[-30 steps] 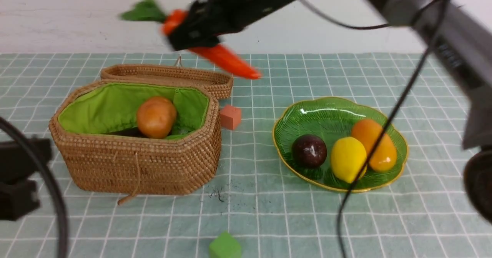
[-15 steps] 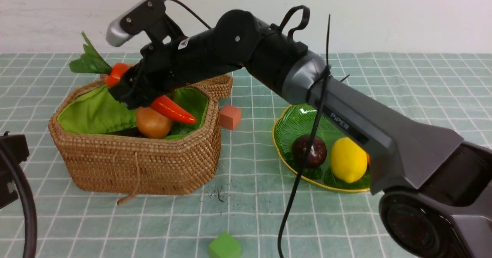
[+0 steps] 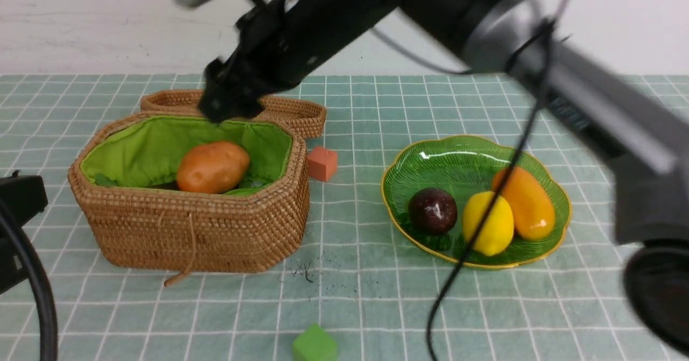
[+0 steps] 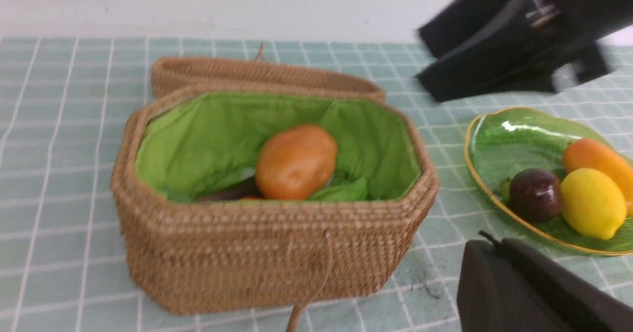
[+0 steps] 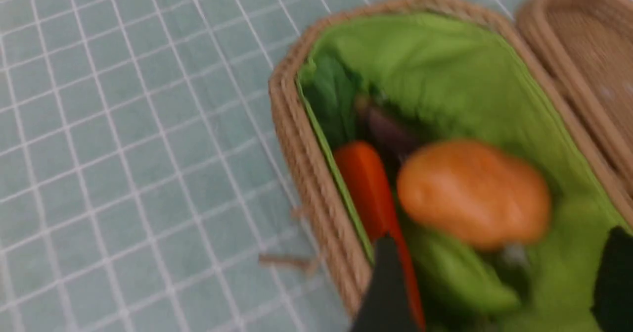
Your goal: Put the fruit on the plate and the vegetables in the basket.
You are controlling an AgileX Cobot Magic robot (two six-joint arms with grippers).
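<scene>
Above the basket (image 3: 188, 226), the right gripper (image 3: 229, 100) hangs with jaws apart, empty; the carrot (image 5: 368, 188) it carried now lies inside beside the potato (image 3: 212, 166). Sorting looks complete; the left gripper, at the front view's left edge, stays clenched.

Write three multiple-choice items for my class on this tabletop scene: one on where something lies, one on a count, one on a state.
1. Where is the carrot?
A. in the basket
B. on the plate
C. on the cloth

2. How many fruits lie on the plate?
A. two
B. three
C. four

3. How is the basket's lid?
A. shut
B. missing
C. folded open behind the basket

Answers:
1 A, the right wrist view shows it inside the basket beside the potato.
2 B, mangosteen, lemon and mango.
3 C, the green lining is exposed.
</scene>
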